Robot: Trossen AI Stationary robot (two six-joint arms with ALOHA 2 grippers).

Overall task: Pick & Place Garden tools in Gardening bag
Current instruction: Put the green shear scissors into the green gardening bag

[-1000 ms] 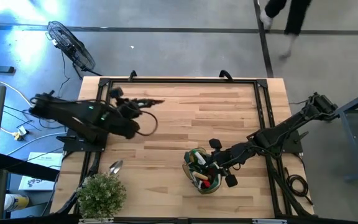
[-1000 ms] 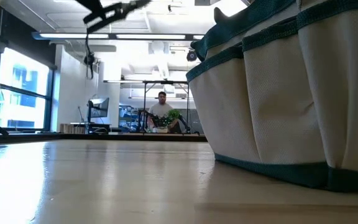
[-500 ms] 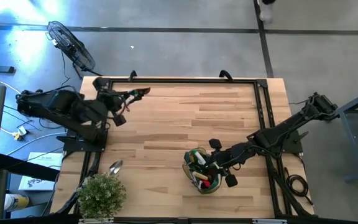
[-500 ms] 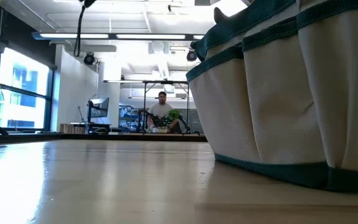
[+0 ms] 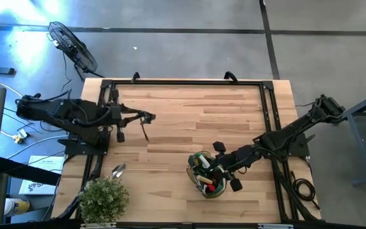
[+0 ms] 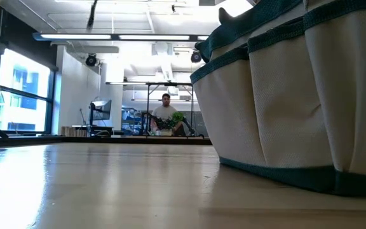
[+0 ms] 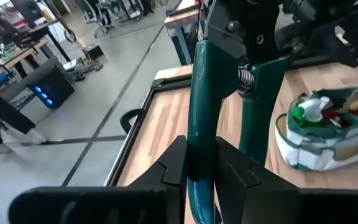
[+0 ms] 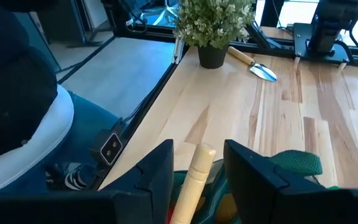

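Several garden tools (image 5: 206, 175) fill the gardening bag (image 5: 196, 186) at the surface's (image 5: 202, 121) five o'clock, where the right pincer (image 5: 224, 175) hangs part open around a wooden handle (image 8: 192, 176). At nine o'clock, the left pincer (image 5: 146, 118) clamps green-handled pruners (image 7: 199, 118).

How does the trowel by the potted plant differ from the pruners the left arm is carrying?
The trowel lies flat on the table beside the potted plant; the pruners are lifted, clamped in the left gripper. The trowel has a wooden handle and silver blade; the pruners have green handles and a spring. Neither is yet in the gardening bag.
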